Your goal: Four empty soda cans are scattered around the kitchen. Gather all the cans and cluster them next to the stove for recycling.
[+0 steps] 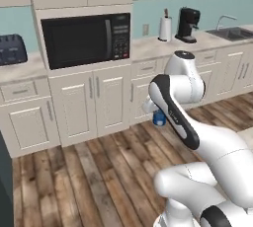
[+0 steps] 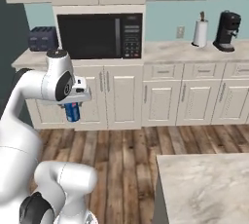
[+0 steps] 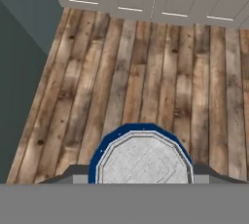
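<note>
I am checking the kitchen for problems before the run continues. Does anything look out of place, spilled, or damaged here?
Nothing looks spilled or damaged. The one item away from a surface is the blue soda can, held upright in the hand above the wooden floor. The paper-towel roll and coffee machine stand upright on the counter.

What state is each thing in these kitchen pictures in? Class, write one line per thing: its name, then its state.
blue soda can: held upright in the gripper, carried above the wood floor.
gripper: shut on the can.
microwave: door closed.
lower cabinets: doors and drawers closed.
paper-towel roll: standing upright on the counter.
coffee machine: upright on the counter.
</note>
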You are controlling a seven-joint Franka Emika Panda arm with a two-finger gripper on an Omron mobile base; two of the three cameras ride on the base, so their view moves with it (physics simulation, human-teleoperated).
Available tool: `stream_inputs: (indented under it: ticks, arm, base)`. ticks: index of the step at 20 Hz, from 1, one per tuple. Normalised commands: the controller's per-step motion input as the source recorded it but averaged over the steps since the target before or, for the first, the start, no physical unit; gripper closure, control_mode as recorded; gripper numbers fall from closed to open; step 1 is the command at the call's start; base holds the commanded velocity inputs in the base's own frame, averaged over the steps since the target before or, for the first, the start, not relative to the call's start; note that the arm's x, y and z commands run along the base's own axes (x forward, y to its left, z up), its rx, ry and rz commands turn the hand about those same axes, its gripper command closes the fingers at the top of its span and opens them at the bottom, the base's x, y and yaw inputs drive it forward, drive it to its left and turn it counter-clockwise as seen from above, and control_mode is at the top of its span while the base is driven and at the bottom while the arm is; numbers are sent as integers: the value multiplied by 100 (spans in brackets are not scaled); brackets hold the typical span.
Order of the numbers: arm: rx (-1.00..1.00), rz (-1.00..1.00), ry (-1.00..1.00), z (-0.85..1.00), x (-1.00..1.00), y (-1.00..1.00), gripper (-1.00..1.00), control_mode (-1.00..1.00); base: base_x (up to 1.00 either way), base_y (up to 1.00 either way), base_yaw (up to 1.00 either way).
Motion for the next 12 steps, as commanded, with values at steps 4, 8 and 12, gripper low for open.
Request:
stream_inputs:
  ticks: [4,8,12]
  arm:
    - [0,0,0,0,0,0,100,100]
    - [0,0,0,0,0,0,100,100]
    - [0,0,0,0,0,0,100,100]
  base:
    - [72,22,-17]
    - [66,25,-29]
    - [60,27,-39]
